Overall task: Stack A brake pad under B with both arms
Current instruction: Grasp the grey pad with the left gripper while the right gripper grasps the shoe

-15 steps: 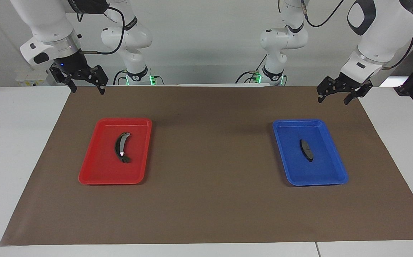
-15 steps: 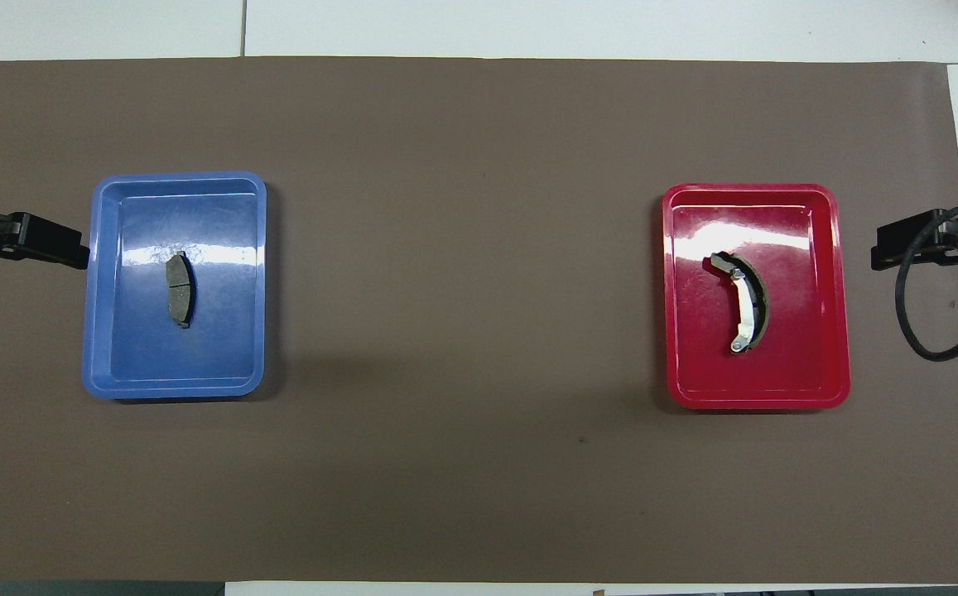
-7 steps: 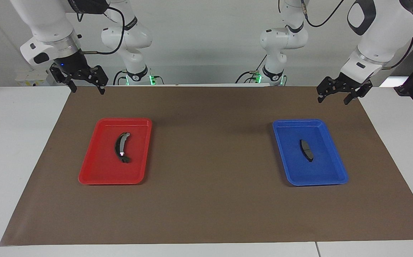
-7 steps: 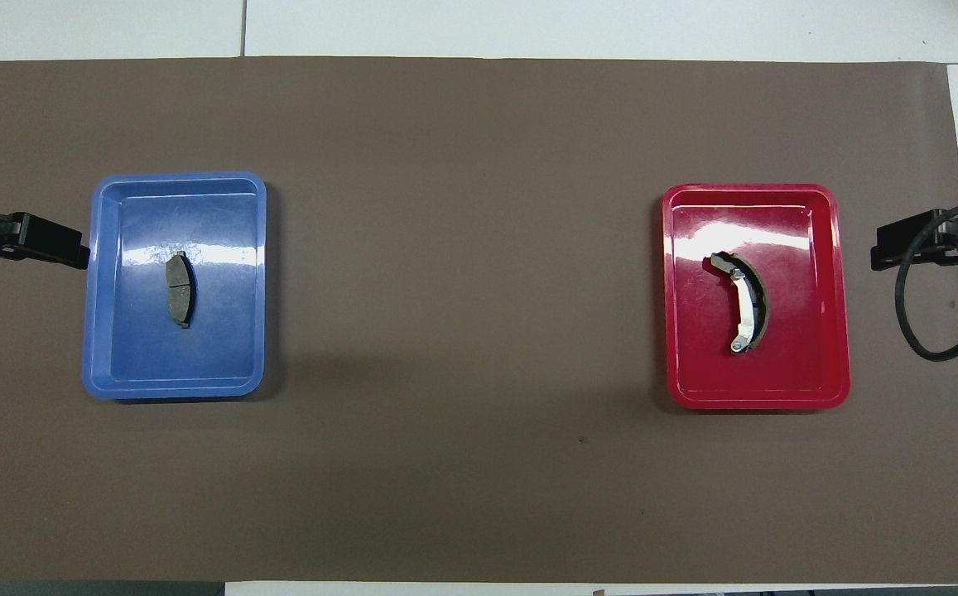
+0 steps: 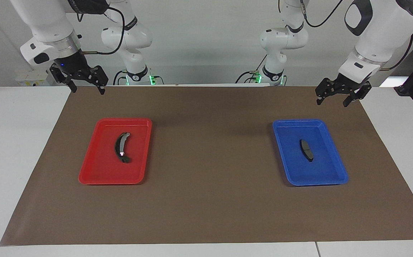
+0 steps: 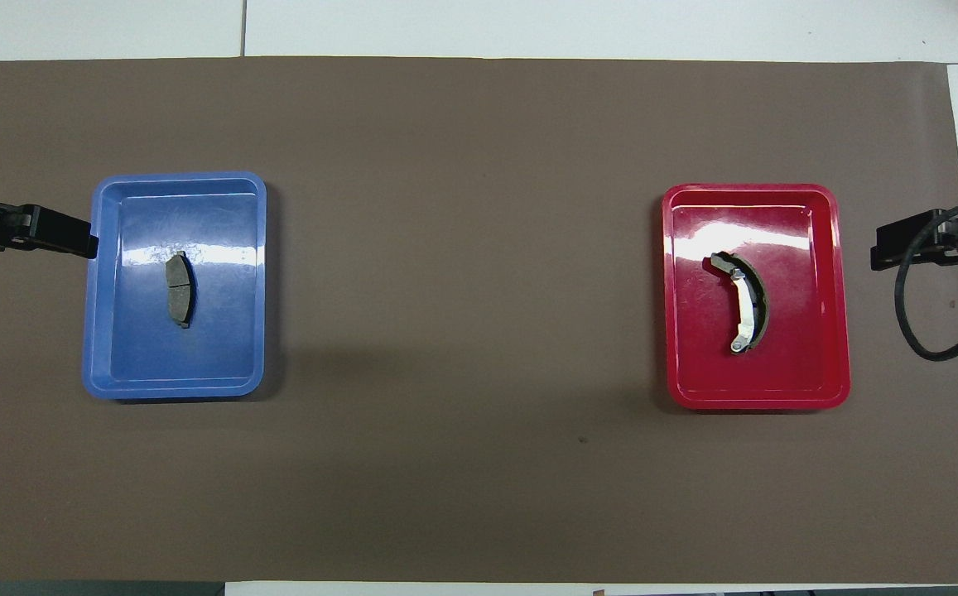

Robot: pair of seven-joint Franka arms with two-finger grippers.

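The A brake pad, short, plain and dark grey, lies in the blue tray; it also shows in the overhead view. B, the long crescent pad with a white-pink spot, lies in the red tray; it also shows in the overhead view. My left gripper is open and empty, raised over the mat at the blue tray's outer edge. My right gripper is open and empty, raised over the mat beside the red tray.
A brown mat covers the table between white margins. The blue tray sits toward the left arm's end, the red tray toward the right arm's end. A black cable hangs by the right gripper.
My left gripper has shifted slightly toward the blue tray's rim. The right arm, both pads and both trays have not moved.
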